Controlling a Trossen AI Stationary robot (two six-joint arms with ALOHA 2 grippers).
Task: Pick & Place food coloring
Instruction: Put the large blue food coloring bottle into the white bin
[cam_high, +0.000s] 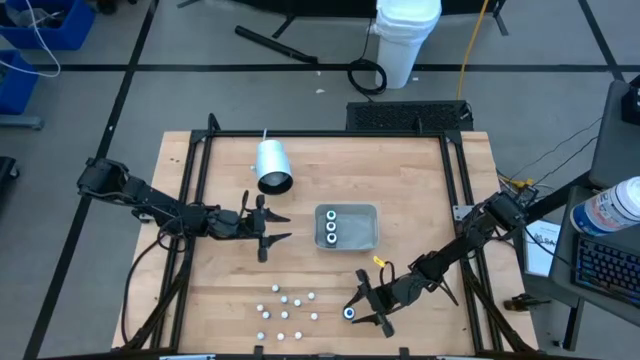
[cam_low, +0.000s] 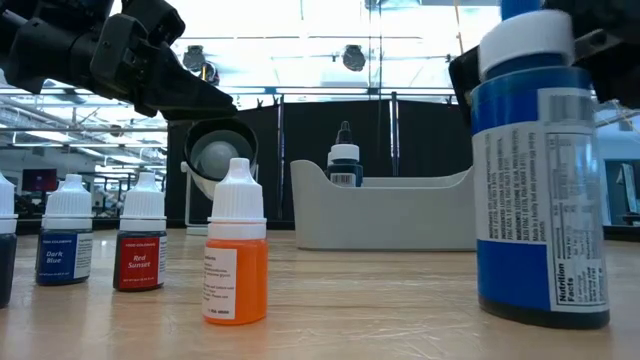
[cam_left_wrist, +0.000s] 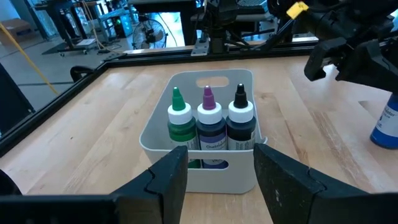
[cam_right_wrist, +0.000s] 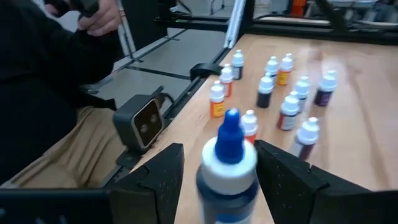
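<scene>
A blue food coloring bottle (cam_high: 349, 313) (cam_low: 540, 190) (cam_right_wrist: 229, 165) with a white shoulder stands upright on the table near the near edge. My right gripper (cam_high: 352, 312) (cam_right_wrist: 219, 149) is open, with one finger on either side of this bottle. Several small white-capped bottles (cam_high: 285, 310) (cam_right_wrist: 286, 87) stand to its left, among them an orange one (cam_low: 236, 250). Three bottles (cam_high: 331, 227) (cam_left_wrist: 211, 118) stand in the grey tray (cam_high: 372, 240) (cam_left_wrist: 155, 134). My left gripper (cam_high: 285, 227) (cam_left_wrist: 219, 155) is open, level with the tray's left end and just short of it.
A white lamp stands on its base, far-left of the tray. A dark frame (cam_high: 196, 170) runs around the table. In the right wrist view a person's hand (cam_right_wrist: 102, 15) and sleeve show beyond the near edge, next to a small camera (cam_right_wrist: 146, 118).
</scene>
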